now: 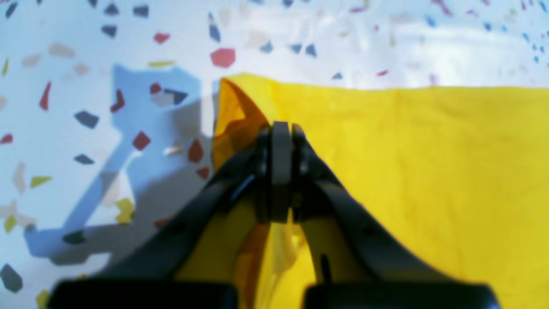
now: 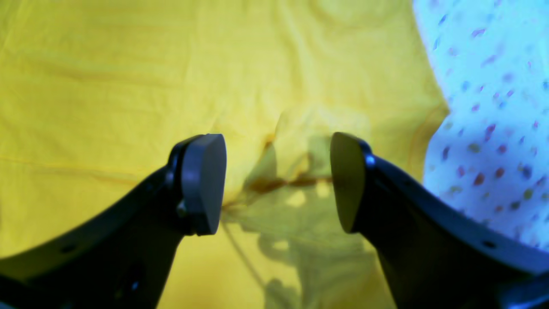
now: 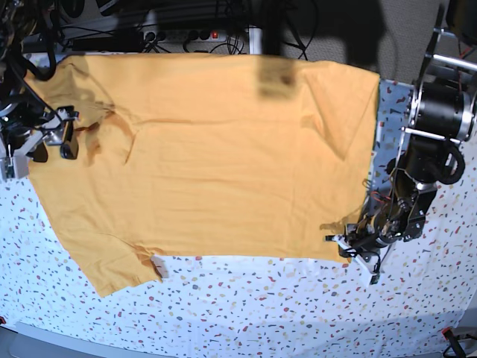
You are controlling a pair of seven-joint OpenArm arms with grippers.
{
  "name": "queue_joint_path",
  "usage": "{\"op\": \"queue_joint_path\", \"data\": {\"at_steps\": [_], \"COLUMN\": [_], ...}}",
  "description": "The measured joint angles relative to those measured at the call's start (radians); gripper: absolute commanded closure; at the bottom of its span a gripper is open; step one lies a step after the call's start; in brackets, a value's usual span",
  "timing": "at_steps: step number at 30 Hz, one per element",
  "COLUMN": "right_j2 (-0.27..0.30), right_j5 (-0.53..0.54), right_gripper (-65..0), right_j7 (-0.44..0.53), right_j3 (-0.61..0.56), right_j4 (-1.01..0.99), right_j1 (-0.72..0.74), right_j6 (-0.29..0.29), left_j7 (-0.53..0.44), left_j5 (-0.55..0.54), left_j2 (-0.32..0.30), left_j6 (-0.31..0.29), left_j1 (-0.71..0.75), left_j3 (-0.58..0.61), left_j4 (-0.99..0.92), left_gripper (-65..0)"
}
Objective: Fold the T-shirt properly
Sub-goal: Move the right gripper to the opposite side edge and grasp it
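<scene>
Black fingers [image 1: 281,171] of the left pincer [image 1: 281,133] are seen pressed together at the front of the left wrist view, and a corner of the T-shirt [image 1: 407,171] is clamped between them, lifted a little off the counter [image 1: 64,128]. From the right wrist view, the right pincer [image 2: 276,180] is shown with its fingers [image 2: 203,184] spread wide, poised over a puckered fold of the T-shirt [image 2: 128,86]; whether the cloth is touched cannot be told.

In the base view the T-shirt [image 3: 216,164] is spread nearly flat across the white speckled counter [image 3: 261,306], between the two arms. The left pincer [image 3: 350,248] is at the shirt's lower corner on that view's right, the right pincer [image 3: 54,151] above the cloth at that view's left edge. Cables [image 3: 179,22] and dark equipment are seen behind the far edge.

The shirt is plain orange-yellow, lightly creased, with one short sleeve [image 3: 119,268] laid out toward the near edge.
</scene>
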Motion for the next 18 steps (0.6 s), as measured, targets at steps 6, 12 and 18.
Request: {"op": "queue_joint_path", "data": {"at_steps": [6,12,18], "right_j2": [0.009,0.051,0.147], "right_j5": [-0.088,-0.096,-0.103], "right_gripper": [-37.7,-37.7,-37.7], "right_j7": [0.046,0.019,0.025], "right_j3": [-0.001,-0.004,-0.121], "right_j4": [-0.195,-0.497,-0.795], "right_j1": [0.177,0.354,0.581], "right_j6": [0.000,0.002,0.000], "left_j7": [0.003,0.005,0.003], "left_j5": [0.027,0.083,0.082], "left_j2": [-0.003,0.000,0.000], "left_j6": [-0.003,-0.004,-0.005], "left_j1": [0.000,0.000,0.000], "left_j3": [0.000,0.000,0.000], "left_j4": [0.000,0.000,0.000], "left_gripper": [0.0,0.0,0.0]}}
